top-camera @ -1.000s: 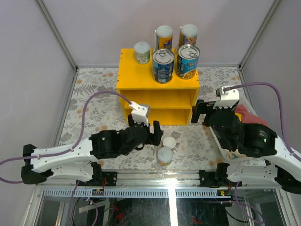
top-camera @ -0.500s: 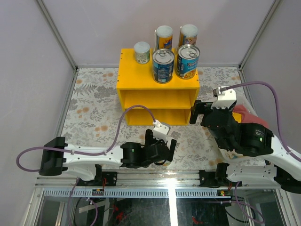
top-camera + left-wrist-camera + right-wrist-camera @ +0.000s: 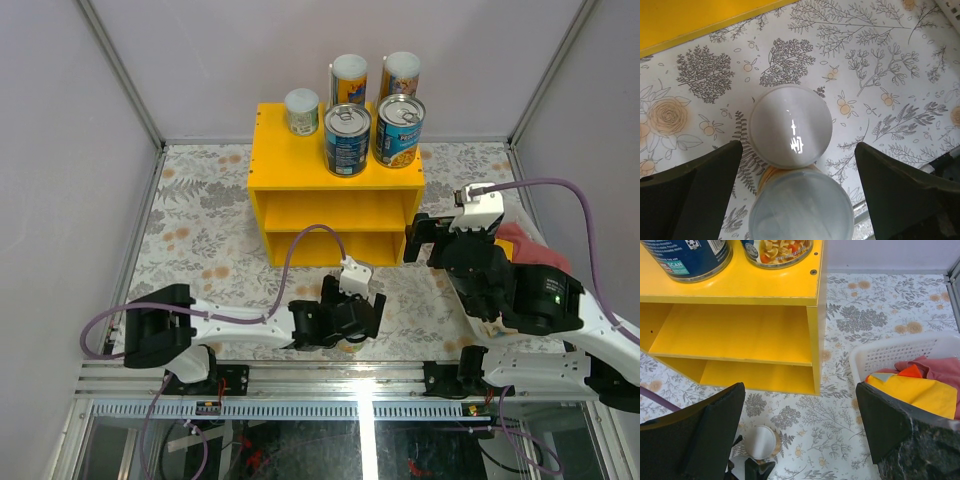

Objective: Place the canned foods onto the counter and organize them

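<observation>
Left pincer [image 3: 797,175] gapes wide around two small white-lidded cans [image 3: 791,125] on the desk [image 3: 200,220], touching neither. Right pincer [image 3: 800,435] stands apart, empty. Five cans [image 3: 347,140] top the yellow shelf [image 3: 275,150]; one blue tin [image 3: 687,257] reads "SCAN".

Seven cans are counted in all: two wide blue tins [image 3: 347,142] [image 3: 398,132], two tall cans [image 3: 349,75] [image 3: 402,70] and three small white-lidded cans [image 3: 301,110] [image 3: 791,125] [image 3: 800,210]. Five of them are counted on the yellow counter [image 3: 300,170] and two on the table [image 3: 200,210]. One counter with two open compartments [image 3: 735,332] [image 3: 755,377], one white basket [image 3: 900,352] and two robot arms [image 3: 240,320] [image 3: 530,295] are also counted.
</observation>
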